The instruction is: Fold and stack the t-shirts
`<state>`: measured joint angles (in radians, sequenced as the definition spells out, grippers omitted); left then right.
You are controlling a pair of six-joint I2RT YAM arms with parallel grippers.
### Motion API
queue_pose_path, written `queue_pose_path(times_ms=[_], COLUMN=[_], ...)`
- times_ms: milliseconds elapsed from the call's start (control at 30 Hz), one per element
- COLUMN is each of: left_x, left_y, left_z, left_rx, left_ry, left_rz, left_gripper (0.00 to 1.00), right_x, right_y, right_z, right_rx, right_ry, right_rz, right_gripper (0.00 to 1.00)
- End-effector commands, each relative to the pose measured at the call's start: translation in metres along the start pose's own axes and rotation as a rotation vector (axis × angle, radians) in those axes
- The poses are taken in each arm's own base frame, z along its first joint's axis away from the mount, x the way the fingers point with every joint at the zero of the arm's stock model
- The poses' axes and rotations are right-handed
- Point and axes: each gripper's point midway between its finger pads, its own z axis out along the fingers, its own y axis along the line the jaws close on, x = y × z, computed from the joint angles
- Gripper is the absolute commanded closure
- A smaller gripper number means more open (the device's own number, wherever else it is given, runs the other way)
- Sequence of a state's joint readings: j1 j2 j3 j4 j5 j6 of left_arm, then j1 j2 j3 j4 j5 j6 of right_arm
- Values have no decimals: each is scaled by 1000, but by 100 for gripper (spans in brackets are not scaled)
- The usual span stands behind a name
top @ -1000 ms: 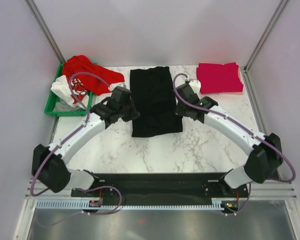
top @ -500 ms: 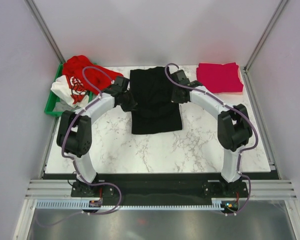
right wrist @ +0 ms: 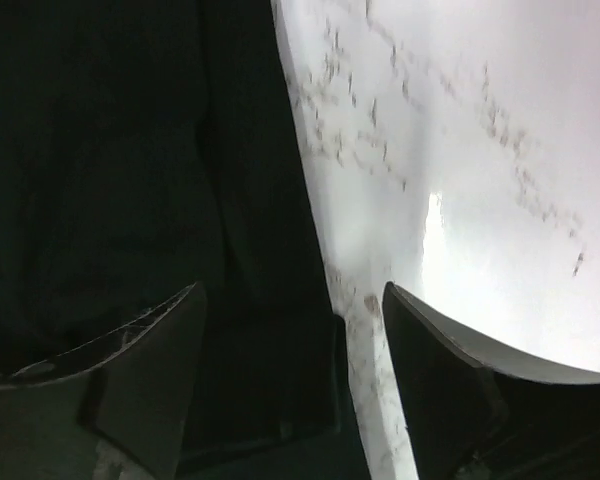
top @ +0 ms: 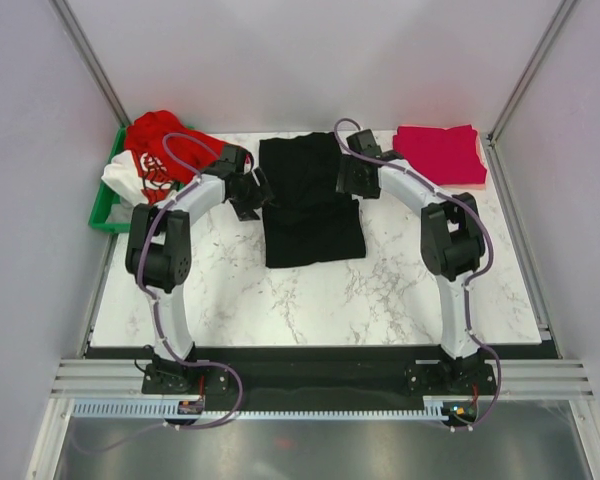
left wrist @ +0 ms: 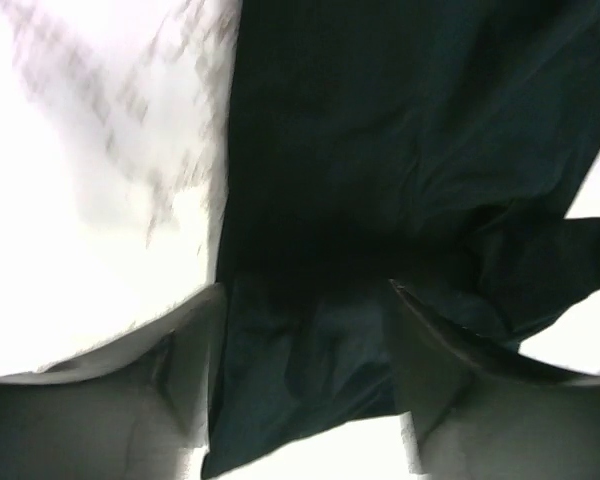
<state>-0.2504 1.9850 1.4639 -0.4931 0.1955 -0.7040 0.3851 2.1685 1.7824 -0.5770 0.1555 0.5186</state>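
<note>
A black t-shirt (top: 310, 205) lies flat in the middle of the marble table (top: 400, 290), folded into a rough rectangle. My left gripper (top: 254, 190) sits low at its left edge and is open; in the left wrist view the gripper (left wrist: 305, 335) has dark cloth (left wrist: 380, 150) lying between its spread fingers (left wrist: 175, 370). My right gripper (top: 352, 178) is open at the shirt's right edge, and in the right wrist view it (right wrist: 292, 325) straddles the cloth's border (right wrist: 130, 150). A folded crimson-pink t-shirt (top: 440, 155) lies at the back right. A red t-shirt (top: 165, 138) and a white printed one (top: 140, 180) are heaped at the back left.
A green bin (top: 104, 212) stands at the back left corner under the heaped shirts. Metal frame posts (top: 525, 85) rise at both back corners. Bare marble (right wrist: 460, 150) shows just right of the black shirt.
Both arms have stretched toward the back and come in against the black t-shirt's upper sides. Both grippers, shut before, now stand open.
</note>
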Motion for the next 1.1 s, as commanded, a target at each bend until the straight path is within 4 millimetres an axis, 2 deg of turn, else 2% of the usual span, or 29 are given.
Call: queue_pose_path(times_ms=[0,33,67,100,133,167,200,233,267,300,333,367,400,433,467,500,533,567,600,667,700,767,800,867,900,933,1000,1033,1067], left_x=[-16,-32,-32,-39,-41,-43,-43,-37,-33,-28,-18,-10,-4,12,17,32,38,41,53,62,68,75,79,82,84,85,87,89,89], left_y=[-22,-37,-34,-42,-43,-42,-41,-38,-35,-32,-26,-23,-21,-8,-10,3,8,8,25,34,39,48,50,55,60,63,74,78,83], left_z=[-1,-14,-22,-41,-50,-61,-71,-89,-95,-101,-115,-120,-128,-126,-144,-142,-147,-165,-164,-177,-188,-197,-205,-207,-204,-203,-197,-196,-195], left_rx=[120,144,116,127,125,114,108,108,103,103,106,109,117,101,130,115,112,128,87,71,75,56,66,61,49,40,-3,-13,-30], left_ry=[58,28,35,-5,-23,-57,-76,-100,-110,-112,-121,-117,-122,-94,-121,-98,-100,-147,-133,-157,-181,-200,-227,-239,-235,-234,-231,-233,-238], left_rz=[27,48,68,84,89,95,94,91,93,98,106,123,136,141,178,187,202,244,253,267,278,292,301,326,333,350,350,350,348], left_gripper=[14,13,12,12,12,12,14,14,14,15,16,16,17,17,18,18,18,18,19,19,19,19,18,18,17,17,18,18,18], right_x=[-38,-45,-56,-58,-69,-58,-59,-66,-50,-42,-32,-6,6,35,47,59,74,83,92,97,106,103,108,102,105,94,95,75,71], right_y=[8,6,8,5,8,3,4,7,3,7,25,29,40,58,66,74,84,86,90,94,94,103,101,106,105,112,109,119,117], right_z=[-7,-12,-24,-32,-58,-62,-73,-100,-99,-107,-129,-126,-131,-136,-136,-135,-131,-125,-113,-99,-84,-77,-65,-60,-50,-50,-36,-40,-37], right_rx=[-53,-44,-48,-41,-64,-60,-72,-98,-100,-120,-178,-182,-206,-236,-250,-262,-274,-275,-268,-257,-239,-248,-228,-219,-200,-209,-168,-180,-163], right_ry=[-46,-51,-71,-78,-121,-103,-122,-167,-149,-148,-163,-124,-121,-87,-74,-58,-33,-17,11,36,66,71,90,84,93,72,86,47,54], right_rz=[-32,-33,-39,-42,-34,-28,-17,-6,-1,7,-11,-37,-52,-99,-114,-126,-140,-147,-155,-163,-173,-179,-185,-208,-218,-220,-247,-244,-250], right_gripper=[19,19,18,18,18,18,18,18,17,18,18,18,18,18,18,19,19,19,20,21,21,21,22,22,21,21,21,22,21])
